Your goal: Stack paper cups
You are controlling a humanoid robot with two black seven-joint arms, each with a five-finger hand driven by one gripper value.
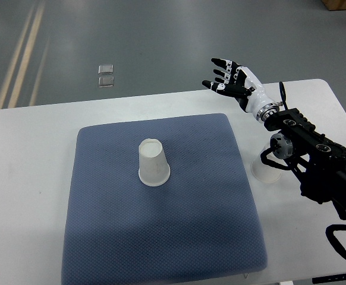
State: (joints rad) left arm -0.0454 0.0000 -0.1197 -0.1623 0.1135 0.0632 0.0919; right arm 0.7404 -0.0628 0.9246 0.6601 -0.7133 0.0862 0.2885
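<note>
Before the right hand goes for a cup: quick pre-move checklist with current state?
1. Right hand empty, fingers spread: ok.
2. Cup on the blue pad standing steady, upside down: ok.
3. Second cup fully visible: not ok, the right forearm covers part of it, beside the pad on the white table.
4. Second cup's orientation: cannot tell.
5. Hand positioned over a cup: not ok, it hangs above the table's far edge, apart from both.
6. Left arm clear: cannot tell, not in view.
</note>
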